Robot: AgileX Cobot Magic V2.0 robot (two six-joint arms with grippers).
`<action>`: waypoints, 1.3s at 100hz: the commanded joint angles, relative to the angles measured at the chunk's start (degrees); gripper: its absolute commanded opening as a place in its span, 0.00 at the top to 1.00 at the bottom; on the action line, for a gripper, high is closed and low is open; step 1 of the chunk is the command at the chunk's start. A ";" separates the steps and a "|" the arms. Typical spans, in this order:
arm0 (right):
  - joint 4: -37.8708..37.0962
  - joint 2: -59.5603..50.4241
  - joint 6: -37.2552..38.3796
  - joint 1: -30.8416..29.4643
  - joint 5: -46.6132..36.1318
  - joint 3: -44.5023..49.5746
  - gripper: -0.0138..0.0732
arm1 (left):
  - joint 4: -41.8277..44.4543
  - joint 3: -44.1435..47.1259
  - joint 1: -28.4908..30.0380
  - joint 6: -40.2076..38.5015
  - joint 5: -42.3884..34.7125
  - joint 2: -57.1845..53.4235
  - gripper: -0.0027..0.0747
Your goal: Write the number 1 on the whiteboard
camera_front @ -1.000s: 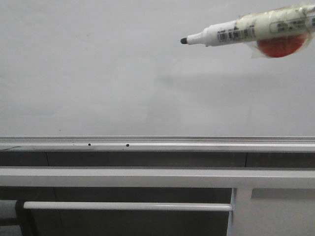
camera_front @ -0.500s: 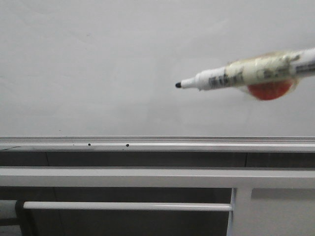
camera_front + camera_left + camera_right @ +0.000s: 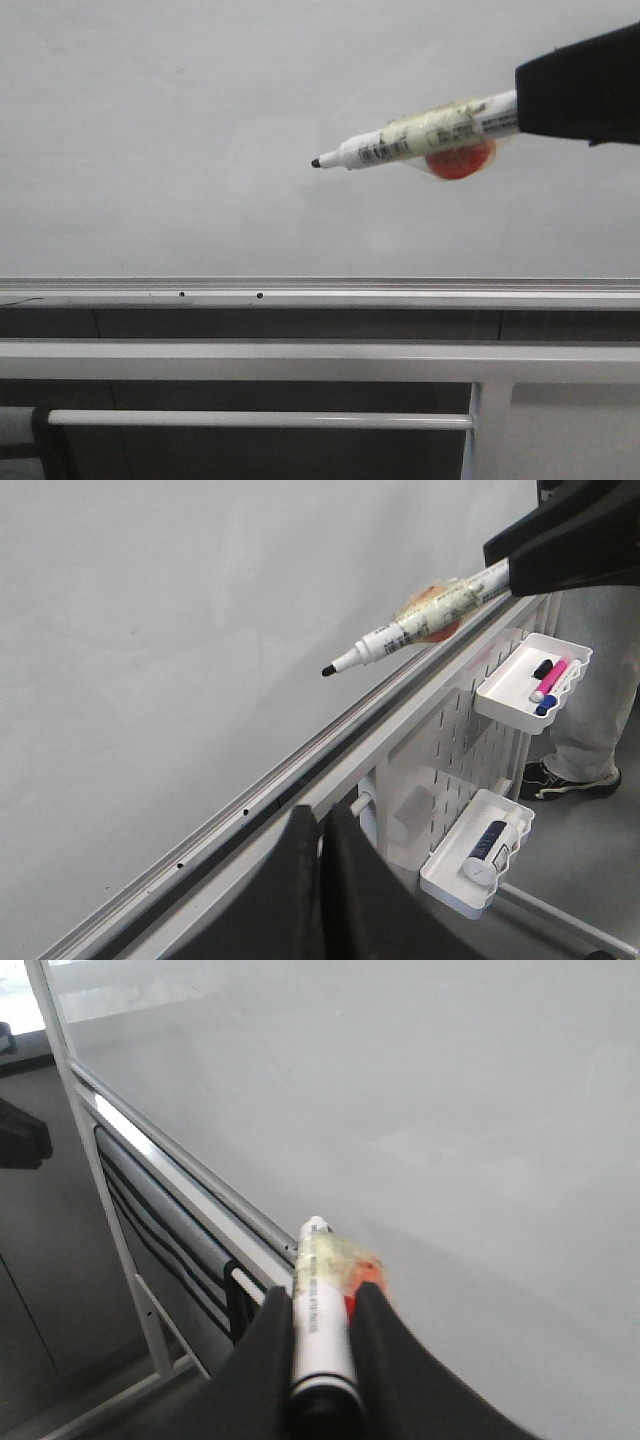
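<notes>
Below the board run grey metal frame bars [image 3: 300, 360] with a thin white rod [image 3: 260, 419] beneath. A white pegboard panel [image 3: 455, 745] carries two small trays [image 3: 530, 680] holding pens. Someone's grey-trousered leg [image 3: 590, 680] stands on what seems a grey floor [image 3: 600, 860].

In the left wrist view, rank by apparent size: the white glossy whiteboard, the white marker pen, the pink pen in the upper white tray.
1. White glossy whiteboard, largest by far.
2. White marker pen.
3. Pink pen in the upper white tray, smallest, though it lies farther from the camera.
</notes>
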 commanded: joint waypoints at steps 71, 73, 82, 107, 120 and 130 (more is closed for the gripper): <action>1.18 0.19 -1.68 -6.37 -7.46 -2.49 0.91 | -0.70 -1.50 0.15 -0.59 -4.05 0.02 0.99; 1.18 0.19 -1.68 -6.52 -7.46 -2.49 0.91 | -0.70 -1.50 0.15 -0.59 -4.05 0.02 0.99; 1.18 0.19 -1.68 -7.65 -8.07 -2.49 0.91 | -0.70 -1.50 0.15 -0.59 -4.05 0.02 0.99; 1.18 0.19 -1.68 -9.30 -7.66 -2.49 0.91 | -0.70 -1.50 0.15 -0.59 -4.05 0.02 0.99; 1.18 0.91 -1.68 -9.30 -4.68 -2.49 0.91 | -0.70 -1.50 0.15 -0.59 -4.05 0.02 0.99; 1.18 2.10 -1.68 -9.30 -4.47 -2.49 0.91 | -0.70 -1.50 0.15 -0.59 -4.05 0.02 0.99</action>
